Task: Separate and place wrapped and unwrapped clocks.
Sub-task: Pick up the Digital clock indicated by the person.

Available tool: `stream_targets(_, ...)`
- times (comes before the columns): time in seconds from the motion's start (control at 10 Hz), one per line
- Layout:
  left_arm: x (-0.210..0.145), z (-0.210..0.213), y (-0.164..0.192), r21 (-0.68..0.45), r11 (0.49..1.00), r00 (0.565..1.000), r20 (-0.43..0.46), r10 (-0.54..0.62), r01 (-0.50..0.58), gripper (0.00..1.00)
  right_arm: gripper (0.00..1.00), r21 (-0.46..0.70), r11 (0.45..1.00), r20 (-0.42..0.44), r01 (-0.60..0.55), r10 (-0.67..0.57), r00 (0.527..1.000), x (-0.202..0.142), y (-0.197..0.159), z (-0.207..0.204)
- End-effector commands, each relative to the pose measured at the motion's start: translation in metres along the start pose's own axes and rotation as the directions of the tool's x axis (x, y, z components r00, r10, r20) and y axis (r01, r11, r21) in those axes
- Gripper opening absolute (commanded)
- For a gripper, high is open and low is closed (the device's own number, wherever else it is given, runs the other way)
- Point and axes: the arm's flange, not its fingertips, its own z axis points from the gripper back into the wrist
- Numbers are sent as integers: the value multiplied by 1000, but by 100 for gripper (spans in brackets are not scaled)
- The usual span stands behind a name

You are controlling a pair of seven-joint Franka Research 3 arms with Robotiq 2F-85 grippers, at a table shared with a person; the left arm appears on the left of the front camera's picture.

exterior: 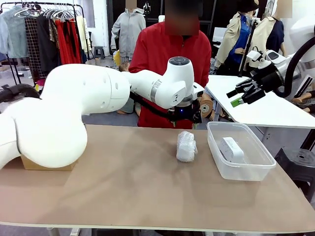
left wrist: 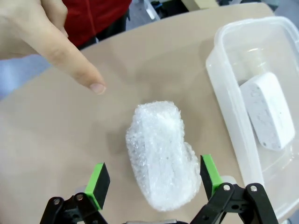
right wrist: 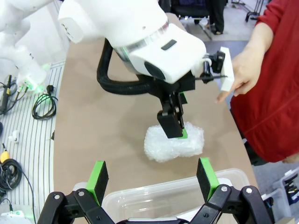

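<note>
A whitish bubble-wrapped clock (exterior: 186,146) lies on the brown table just left of the clear tub (exterior: 215,147). My left gripper (left wrist: 154,176) hangs open right above it, one green pad (left wrist: 99,179) on each side of the bundle (left wrist: 161,151), not touching. In the right wrist view the left gripper (right wrist: 173,122) is over the bundle (right wrist: 187,144). A bare white clock (exterior: 231,149) rests inside the tub (left wrist: 229,116). My right gripper (exterior: 241,97) is open and raised off to the right, above the tub's far side, holding nothing.
A person in red stands at the far side, one finger (left wrist: 93,84) pointing down at the table beside the bundle. A brown cardboard box (exterior: 47,165) sits at the left, mostly behind my left arm. A white table (exterior: 275,110) stands at the back right.
</note>
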Motion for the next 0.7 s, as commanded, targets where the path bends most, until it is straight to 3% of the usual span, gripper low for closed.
stream_targets(0.0, 20, -16, -10, 31, 999, 999, -6, 45, -45, 100, 100, -2, 1000, 2, -4, 4, 1000, 2, 1, 0)
stream_targets(0.4, 16, -36, -18, 54, 998, 999, -22, 35, -33, 100, 100, -2, 1000, 2, -4, 4, 1000, 2, 1, 0)
stream_targets(0.6, 13, -40, -24, 55, 993, 994, -36, 106, -104, 100, 100, -2, 1000, 2, -4, 4, 1000, 2, 1, 0)
